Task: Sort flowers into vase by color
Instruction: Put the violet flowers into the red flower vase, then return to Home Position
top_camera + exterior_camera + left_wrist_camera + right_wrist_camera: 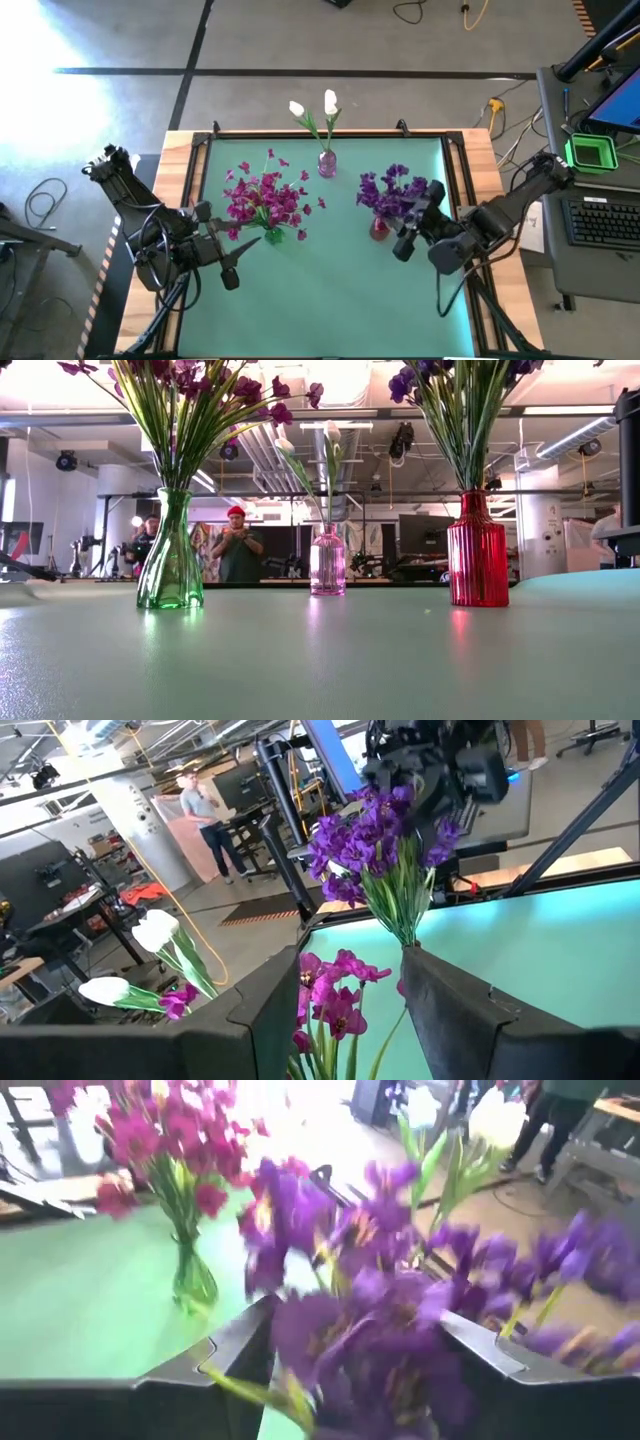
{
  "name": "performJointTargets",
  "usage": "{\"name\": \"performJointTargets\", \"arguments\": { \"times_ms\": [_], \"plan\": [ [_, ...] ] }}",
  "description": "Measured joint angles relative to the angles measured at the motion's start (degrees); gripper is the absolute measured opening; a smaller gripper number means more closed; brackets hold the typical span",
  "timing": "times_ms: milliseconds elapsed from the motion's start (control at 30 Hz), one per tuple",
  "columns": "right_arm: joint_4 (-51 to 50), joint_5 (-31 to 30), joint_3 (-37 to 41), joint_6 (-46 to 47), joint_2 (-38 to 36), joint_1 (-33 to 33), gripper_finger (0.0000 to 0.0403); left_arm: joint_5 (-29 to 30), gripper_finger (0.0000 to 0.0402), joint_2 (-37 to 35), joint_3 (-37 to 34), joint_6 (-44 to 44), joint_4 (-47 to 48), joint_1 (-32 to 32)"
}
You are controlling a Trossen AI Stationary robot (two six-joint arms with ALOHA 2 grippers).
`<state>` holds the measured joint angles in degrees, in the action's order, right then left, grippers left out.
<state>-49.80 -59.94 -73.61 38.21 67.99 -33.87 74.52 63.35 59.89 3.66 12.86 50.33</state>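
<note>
The right arm reaches in from the table's right edge, its right gripper (412, 222) at the purple flowers (392, 192) in the red vase (477, 550), fingers spread around the blooms without clamping them. The left arm is bent at the left edge, its left gripper (236, 262) partly open and empty near the green vase (170, 552) of magenta flowers (262, 198). White buds (313, 106) stand in the pink vase (327, 561) at the table's far edge.
</note>
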Motion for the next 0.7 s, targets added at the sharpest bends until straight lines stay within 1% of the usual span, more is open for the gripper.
{"name": "performJointTargets", "arguments": {
  "times_ms": [233, 400, 600, 633, 700],
  "plan": [
    [0.1, -0.1, -8.0, -7.7, 0.0, 0.0, 0.0210, 0.0, 0.0164, 0.0, 0.2, -1.0, 0.0, 0.0],
    [0.4, -0.2, -13.1, -14.1, 0.0, 0.0, 0.0210, 0.0, 0.0164, 0.0, 1.7, -0.8, 0.0, 0.0],
    [0.7, -0.1, -18.8, -23.0, -0.2, 0.1, 0.0210, 0.0, 0.0164, 0.0, 9.9, 7.3, 0.2, 0.3],
    [0.9, 0.0, -19.4, -24.9, -0.2, 0.1, 0.0210, 0.0, 0.0164, 0.0, 11.4, 7.7, 1.2, 0.7],
    [0.6, -0.1, -19.7, -28.4, -0.8, -0.6, 0.0210, 0.0, 0.0164, -0.2, 14.1, 7.3, 7.2, 2.5]
  ]
}}
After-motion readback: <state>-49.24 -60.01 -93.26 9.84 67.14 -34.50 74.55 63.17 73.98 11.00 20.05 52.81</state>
